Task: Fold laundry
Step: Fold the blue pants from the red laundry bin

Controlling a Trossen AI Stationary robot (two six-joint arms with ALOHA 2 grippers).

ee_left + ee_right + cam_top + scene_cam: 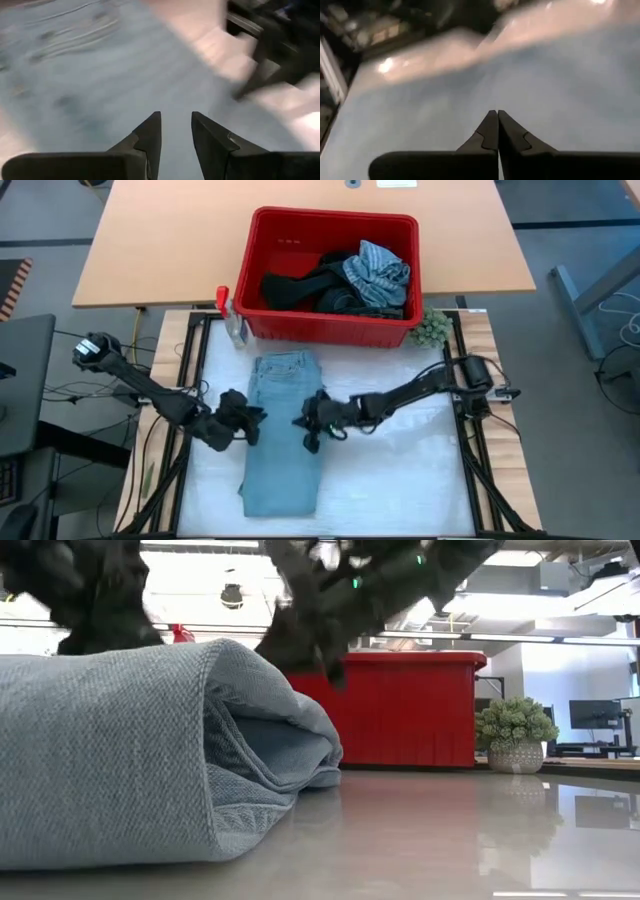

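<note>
So far, 1 garment is out on the table [400, 480]: the light blue jeans [285, 430], folded lengthwise into a long strip, waistband toward the basket [330, 325]. In the low view the fold shows as a thick rounded roll of denim lying flat. The rest of the laundry [350, 280], dark pieces and a grey-blue striped one, sits heaped in the red basket, so most of the job looks undone; the jeans probably need at least 1 more fold across.

The left gripper [243, 423] is at the jeans' left edge, fingers a little apart with denim below them; whether it pinches any cloth I cannot tell. The right gripper [310, 425] is at the right edge, fingers [492, 131] pressed together over the denim, apparently holding nothing.

The table is a pale glossy sheet framed by dark rails, with a wooden desk [160, 250] behind the basket. A small green plant [432, 330] stands by the basket's corner. Beyond it lies a bright workshop room with monitors.
</note>
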